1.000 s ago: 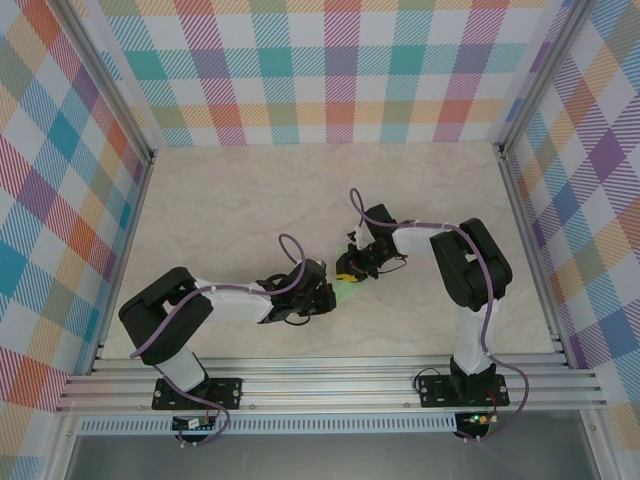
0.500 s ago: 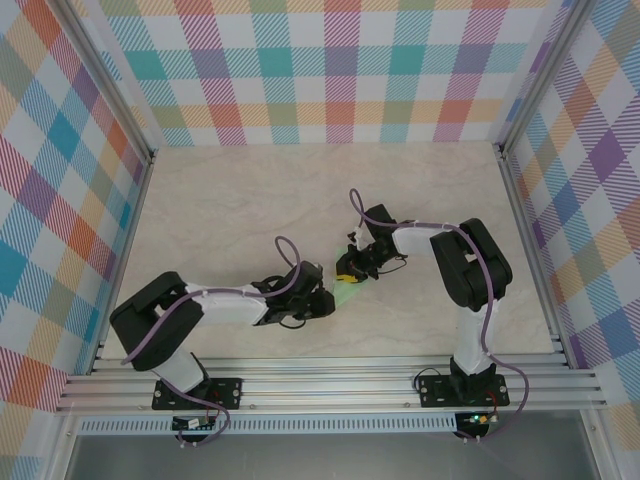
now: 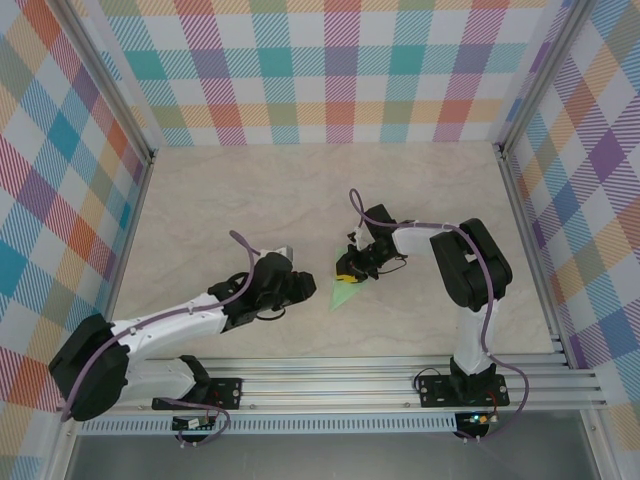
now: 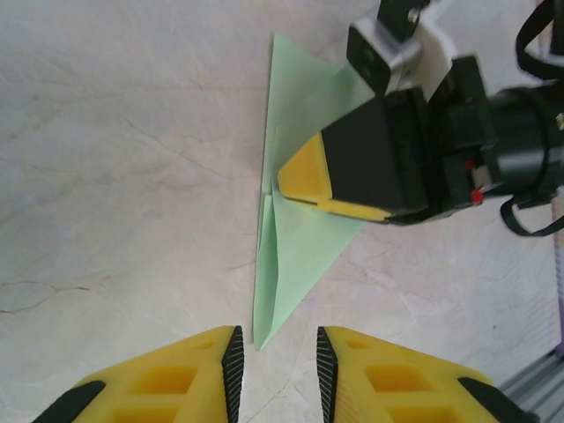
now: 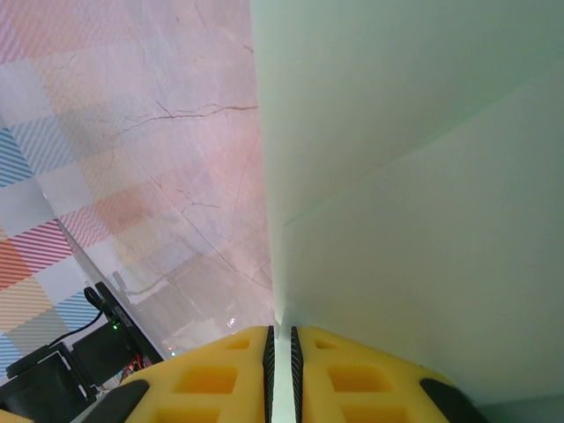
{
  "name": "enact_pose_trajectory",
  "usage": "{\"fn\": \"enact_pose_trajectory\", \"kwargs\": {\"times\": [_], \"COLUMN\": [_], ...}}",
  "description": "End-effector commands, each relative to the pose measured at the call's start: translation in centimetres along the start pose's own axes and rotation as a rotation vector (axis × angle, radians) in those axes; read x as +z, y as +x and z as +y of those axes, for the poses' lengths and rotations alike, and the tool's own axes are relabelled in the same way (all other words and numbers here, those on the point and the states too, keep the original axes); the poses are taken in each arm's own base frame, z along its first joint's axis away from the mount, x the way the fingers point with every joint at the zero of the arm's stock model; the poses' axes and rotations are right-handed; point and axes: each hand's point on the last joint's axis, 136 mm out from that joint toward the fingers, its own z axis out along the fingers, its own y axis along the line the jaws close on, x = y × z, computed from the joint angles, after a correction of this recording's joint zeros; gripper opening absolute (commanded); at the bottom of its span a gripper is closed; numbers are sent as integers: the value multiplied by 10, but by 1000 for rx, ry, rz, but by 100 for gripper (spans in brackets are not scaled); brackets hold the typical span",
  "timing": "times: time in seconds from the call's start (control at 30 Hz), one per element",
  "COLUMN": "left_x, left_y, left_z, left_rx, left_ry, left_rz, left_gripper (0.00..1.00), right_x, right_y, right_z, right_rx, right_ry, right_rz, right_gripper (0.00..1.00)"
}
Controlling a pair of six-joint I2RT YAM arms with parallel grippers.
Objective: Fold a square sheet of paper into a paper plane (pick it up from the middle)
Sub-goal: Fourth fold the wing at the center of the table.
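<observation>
Two tools in my view: right tool pinches the paper plane on the tabletop; left tool stands slightly parted, empty, near its tip.

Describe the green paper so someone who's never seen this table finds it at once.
Look at the beige marble table between the plaid walls. Near its middle, the right gripper pinches the paper plane: a pale mint-green pointed triangle, the only green item on it.
</observation>
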Motion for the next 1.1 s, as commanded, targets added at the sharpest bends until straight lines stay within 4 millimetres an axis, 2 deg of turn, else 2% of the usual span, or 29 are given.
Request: {"fn": "enact_pose_trajectory", "kwargs": {"times": [0.0, 0.07, 0.23, 0.47, 0.6, 0.77, 0.93, 1.07], "left_x": [13, 27, 54, 85, 92, 98, 94, 88], "left_y": [4, 8, 12, 27, 38, 57, 68, 76], "left_z": [-34, -45, -52, -37, -18, -6, 5, 5], "left_rx": [54, 59, 52, 18, -31, -95, -130, -123], "left_ry": [115, 153, 172, 124, 91, 112, 103, 117], "left_rz": [85, 125, 167, 228, 240, 288, 310, 335], "left_gripper": [26, 21, 19, 17, 17, 17, 18, 19], "right_x": [5, 7, 7, 7, 7, 7, 7, 8], "right_y": [6, 6, 7, 8, 7, 8, 8, 7], "right_z": [-34, -35, -37, -37, -37, -38, -39, -40], "right_rx": [45, 50, 55, 56, 57, 57, 58, 60], "right_ry": [125, 126, 131, 131, 133, 137, 139, 144], "right_rz": [2, 5, 6, 7, 6, 10, 10, 11], "right_gripper": [16, 16, 16, 16, 16, 16, 16, 16]}}
